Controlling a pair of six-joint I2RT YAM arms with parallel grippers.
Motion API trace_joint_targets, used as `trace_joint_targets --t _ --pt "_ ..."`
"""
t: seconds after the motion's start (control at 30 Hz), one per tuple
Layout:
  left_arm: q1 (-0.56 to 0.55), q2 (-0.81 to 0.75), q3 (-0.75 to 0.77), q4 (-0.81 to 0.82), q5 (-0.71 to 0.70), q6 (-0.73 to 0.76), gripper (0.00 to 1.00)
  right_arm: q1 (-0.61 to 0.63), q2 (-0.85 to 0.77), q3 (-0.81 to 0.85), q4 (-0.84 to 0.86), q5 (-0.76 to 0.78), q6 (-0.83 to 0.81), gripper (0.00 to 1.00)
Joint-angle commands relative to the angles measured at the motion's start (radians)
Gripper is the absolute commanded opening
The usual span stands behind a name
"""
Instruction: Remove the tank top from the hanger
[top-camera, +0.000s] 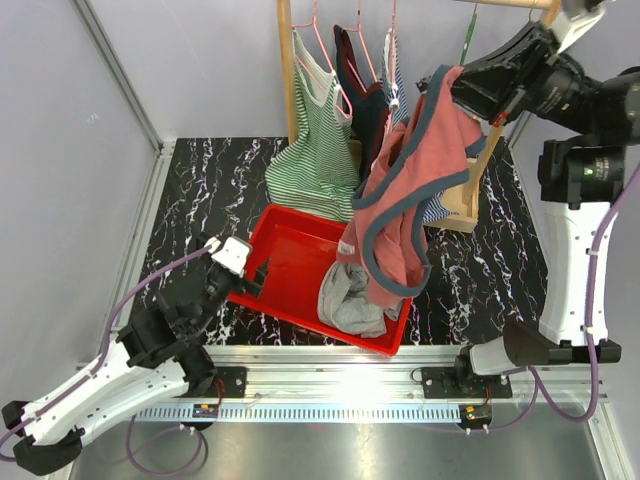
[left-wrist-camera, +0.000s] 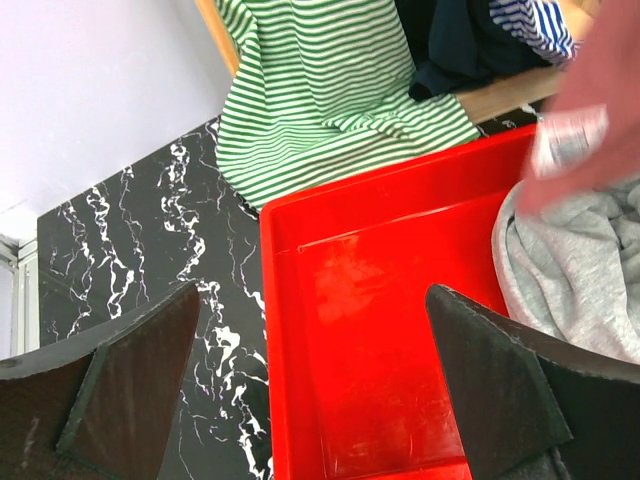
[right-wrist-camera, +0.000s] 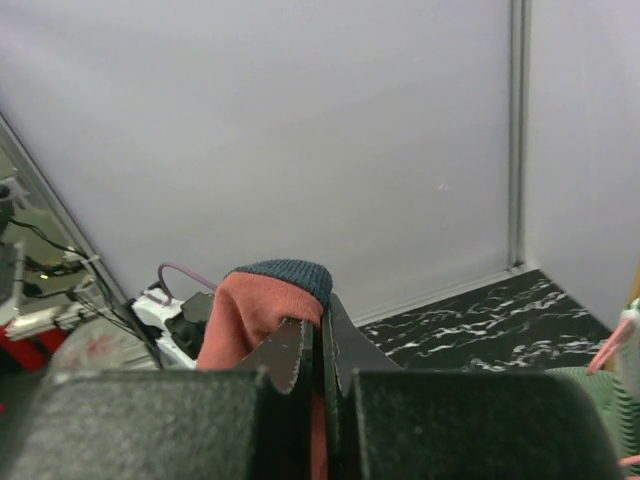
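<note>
A salmon tank top (top-camera: 410, 190) with dark teal trim hangs from my right gripper (top-camera: 450, 82), which is shut on its top edge high beside the rack. In the right wrist view the fabric (right-wrist-camera: 250, 310) is pinched in that gripper (right-wrist-camera: 318, 335). The garment's lower end dangles over the red tray (top-camera: 290, 250); its blurred hem and white label (left-wrist-camera: 565, 140) show in the left wrist view. A thin green hanger (top-camera: 468, 38) hangs bare on the rail. My left gripper (top-camera: 255, 278) stands open and empty at the tray's left rim (left-wrist-camera: 312, 295).
A grey garment (top-camera: 345, 295) lies in the tray's near right corner. A green-striped top (top-camera: 318, 140) on a pink hanger, a dark one (top-camera: 362, 100) and a blue-striped one (top-camera: 395, 80) hang on the wooden rack (top-camera: 287, 70). Grey walls close the sides.
</note>
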Motion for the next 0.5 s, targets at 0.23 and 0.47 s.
trace_joint_targets --t 0.23,0.47 --pt "-0.002 -0.040 -0.006 0.052 -0.028 -0.005 0.99 0.215 -0.080 -0.277 -0.424 0.092 -0.535 0.00" --pt "-0.004 -0.050 -0.011 0.058 -0.026 -0.008 0.99 0.361 -0.085 -0.450 -0.788 0.337 -1.123 0.00"
